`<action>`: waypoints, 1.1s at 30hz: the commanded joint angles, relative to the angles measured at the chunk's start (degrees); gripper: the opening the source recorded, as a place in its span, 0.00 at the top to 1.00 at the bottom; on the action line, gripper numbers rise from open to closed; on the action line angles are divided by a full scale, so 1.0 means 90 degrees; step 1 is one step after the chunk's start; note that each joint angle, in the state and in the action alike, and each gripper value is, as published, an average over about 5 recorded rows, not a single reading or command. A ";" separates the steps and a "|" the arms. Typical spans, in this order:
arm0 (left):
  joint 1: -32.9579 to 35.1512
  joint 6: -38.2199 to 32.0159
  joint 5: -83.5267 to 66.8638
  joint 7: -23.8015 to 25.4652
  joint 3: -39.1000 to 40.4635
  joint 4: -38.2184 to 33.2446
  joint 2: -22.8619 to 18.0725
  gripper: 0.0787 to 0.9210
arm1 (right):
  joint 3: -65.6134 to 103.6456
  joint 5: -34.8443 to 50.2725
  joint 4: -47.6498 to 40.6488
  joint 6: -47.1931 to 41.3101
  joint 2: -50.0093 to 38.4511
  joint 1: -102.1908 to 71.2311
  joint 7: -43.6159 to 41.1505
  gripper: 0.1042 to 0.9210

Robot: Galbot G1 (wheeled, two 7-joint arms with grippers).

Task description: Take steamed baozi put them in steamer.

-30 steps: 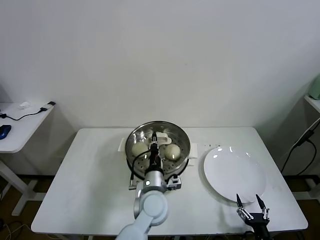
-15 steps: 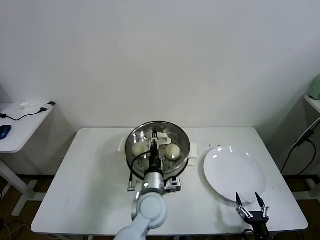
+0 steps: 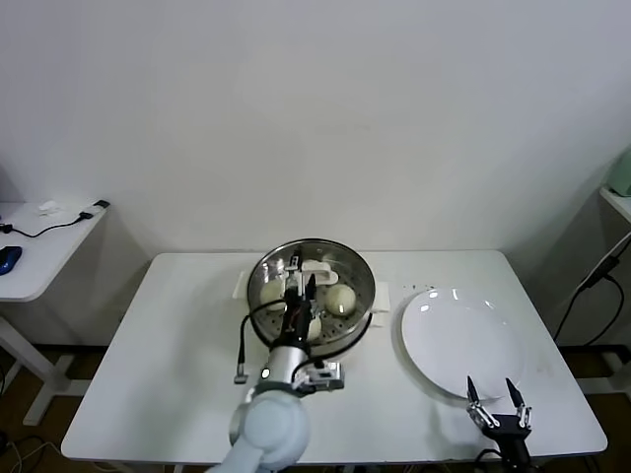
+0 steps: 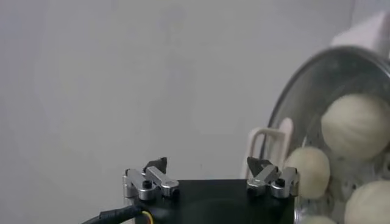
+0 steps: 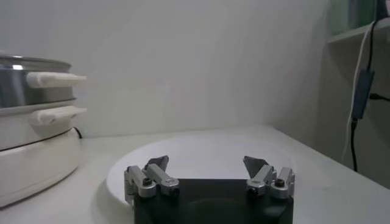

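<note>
The steamer [image 3: 357, 271] stands mid-table, a shiny steel pot on a white base. Inside it lie baozi: one on the left [image 3: 269, 294], one on the right [image 3: 341, 296], and a third [image 3: 315, 330] near the front wall. My left gripper [image 3: 301, 284] hovers over the pot's left half, open, with nothing between its fingers. In the left wrist view the open gripper [image 4: 208, 164] sits off the steamer rim [image 4: 291, 105], with three baozi [image 4: 356, 125] beyond it. My right gripper [image 3: 491, 386] rests open at the table's front right.
A bare white plate [image 3: 461, 340] lies right of the steamer, just ahead of the right gripper [image 5: 207, 163]. A side table [image 3: 39, 246] with cables stands at the far left. The steamer's white handles [image 5: 55, 79] stick out toward the plate.
The left gripper has opened and let go of the handle of the steamer's lid. Its arm has drawn back slightly toward the front left. The right arm stayed put.
</note>
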 commanded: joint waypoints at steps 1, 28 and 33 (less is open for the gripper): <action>0.1337 -0.2687 -0.5381 -0.1502 -0.1717 -0.1153 0.0151 0.12 | 0.0043 -0.0030 0.0069 0.0279 0.0034 -0.0009 0.0143 0.12; 0.2504 -0.4804 -1.1029 -0.0046 -0.4744 0.1612 0.1453 0.12 | 0.0001 -0.0210 -0.0084 0.0365 -0.0009 0.0137 0.0647 0.12; 0.2575 -0.4975 -1.0854 -0.0005 -0.4733 0.1855 0.1427 0.12 | -0.0061 -0.0231 -0.0127 0.0366 0.0022 0.0186 0.0646 0.12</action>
